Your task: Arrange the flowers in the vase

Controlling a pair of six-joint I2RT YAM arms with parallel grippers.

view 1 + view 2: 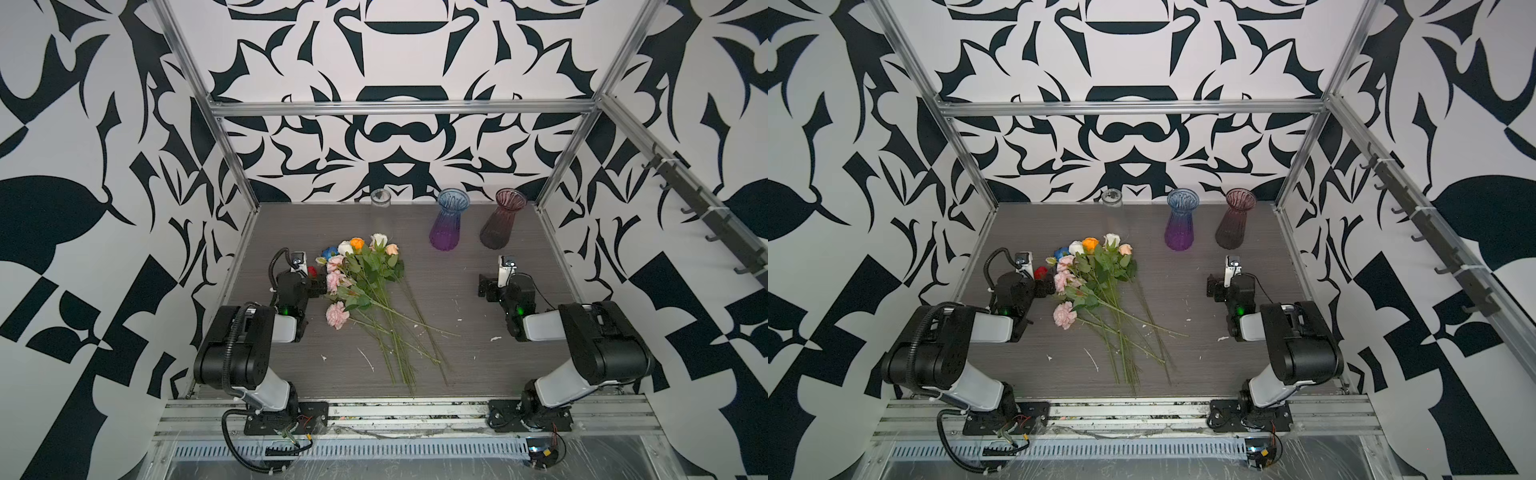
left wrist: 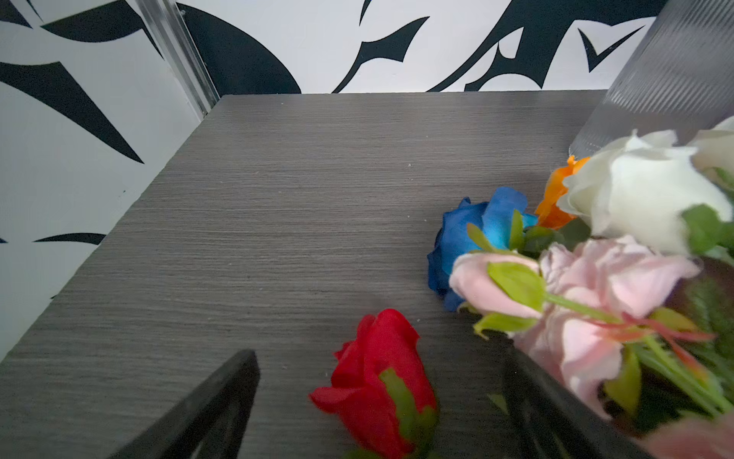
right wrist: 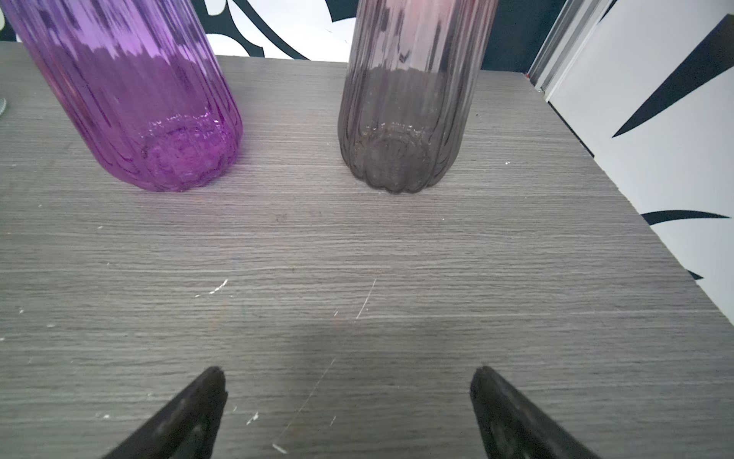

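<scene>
The flowers point(image 1: 365, 286) lie flat in one loose bunch on the desk point(image 1: 478, 332), well apart from the blue-to-purple vase point(image 1: 449, 220), to its left in both top views and nearer the front edge. Their green stems fan toward the front. The white, orange, peach, pink, blue and red heads point toward the back wall. The blue-to-purple vase is ribbed glass and stands upright. A smoky pink vase point(image 1: 502, 220) stands just to its right, and a small clear vase point(image 1: 380, 198) stands to its left by the back wall.

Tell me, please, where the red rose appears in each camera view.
Top views: in both, the red rose lies at the left edge of the flowers, beside the left arm.
Left wrist: close up, between the tips of the open left claw.
Right wrist: not in it.
Shared landmark: the blue rose just beyond it.
</scene>
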